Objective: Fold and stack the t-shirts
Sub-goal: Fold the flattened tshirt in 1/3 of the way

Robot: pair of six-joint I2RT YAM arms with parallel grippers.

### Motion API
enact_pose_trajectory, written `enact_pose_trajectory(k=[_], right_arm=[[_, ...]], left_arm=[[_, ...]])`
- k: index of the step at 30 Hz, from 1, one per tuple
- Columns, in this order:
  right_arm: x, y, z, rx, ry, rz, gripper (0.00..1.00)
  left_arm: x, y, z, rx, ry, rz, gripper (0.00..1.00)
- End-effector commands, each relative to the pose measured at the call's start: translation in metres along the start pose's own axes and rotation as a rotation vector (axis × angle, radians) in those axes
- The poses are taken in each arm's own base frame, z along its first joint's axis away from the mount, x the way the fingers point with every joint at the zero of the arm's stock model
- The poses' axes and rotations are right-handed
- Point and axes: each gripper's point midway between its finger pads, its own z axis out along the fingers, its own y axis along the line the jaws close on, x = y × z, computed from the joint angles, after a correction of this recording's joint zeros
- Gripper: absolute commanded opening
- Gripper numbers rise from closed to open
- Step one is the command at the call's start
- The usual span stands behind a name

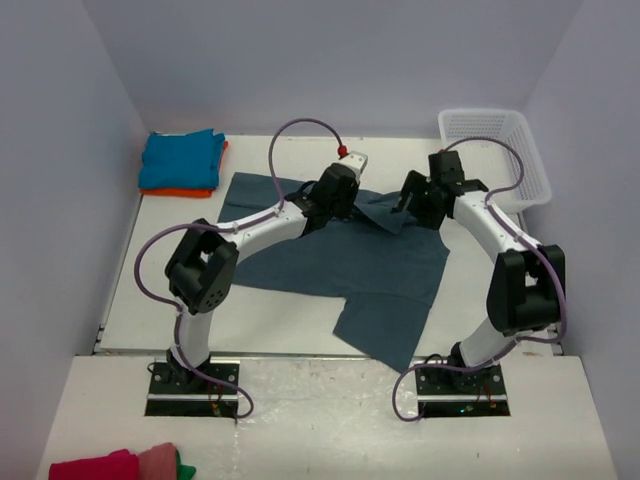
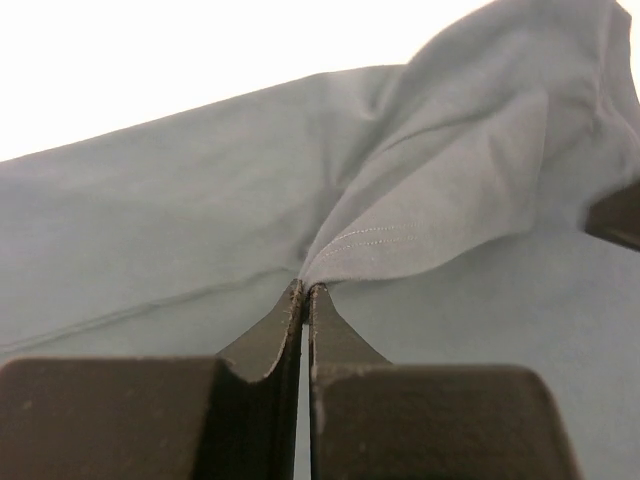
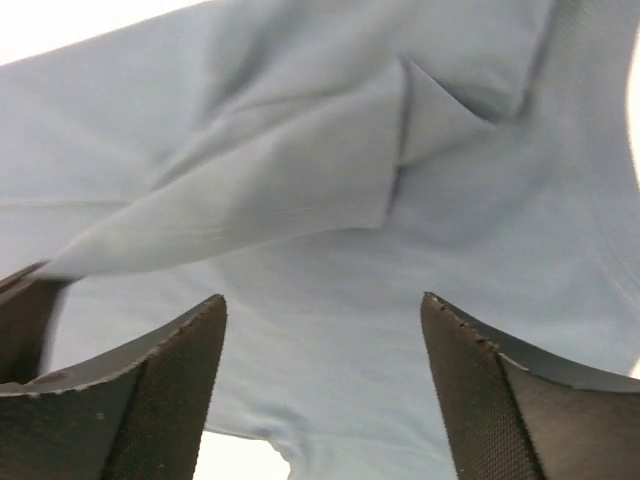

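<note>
Slate-blue t-shirt (image 1: 340, 265) lies diagonally, left gripper (image 2: 303, 288) pinching it, right gripper (image 3: 322, 300) apart.

Far left corner: taken up by a folded turquoise t-shirt (image 1: 180, 158) lying on an orange t-shirt (image 1: 190, 191), close to the left wall (image 1: 60, 200).
Far right corner: a white mesh basket (image 1: 497, 150) against the right wall (image 1: 600, 150), just behind the right arm (image 1: 490, 225).
Middle: the slate-blue t-shirt (image 1: 340, 265) is spread out; a raised fold pinched in the left gripper (image 2: 303, 292) crosses under the wide-open right gripper (image 3: 322, 310).
Between the grippers: only a narrow gap.
Open table (image 1: 290, 322): a bare strip along the near edge, and another to the left of the shirt.
</note>
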Motion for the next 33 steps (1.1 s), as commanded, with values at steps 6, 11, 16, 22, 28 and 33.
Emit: enact_pose_trajectory(k=[6,11,16,22,28,33], right_arm=[[-0.011,0.052,0.001,-0.286,-0.053,0.140,0.68],[0.002,0.051,0.019,-0.282,-0.004,0.259,0.57],[0.018,0.048,0.029,-0.227,0.013,0.366,0.56],[0.025,0.037,0.039,-0.146,-0.052,0.462,0.56],[0.022,0.023,0.049,-0.018,-0.042,0.473,0.54],[0.017,0.012,0.052,0.036,-0.036,0.501,0.52]], left_arm=[[-0.040,0.002,0.004,-0.002,-0.067,0.006,0.00],[-0.033,0.006,0.018,-0.006,-0.046,0.001,0.00],[-0.025,0.012,0.032,-0.009,-0.024,-0.003,0.00],[-0.020,0.018,0.044,-0.006,-0.001,-0.019,0.00],[-0.016,0.036,0.053,-0.026,0.017,-0.035,0.00],[-0.014,0.060,0.058,-0.050,0.028,-0.062,0.00]])
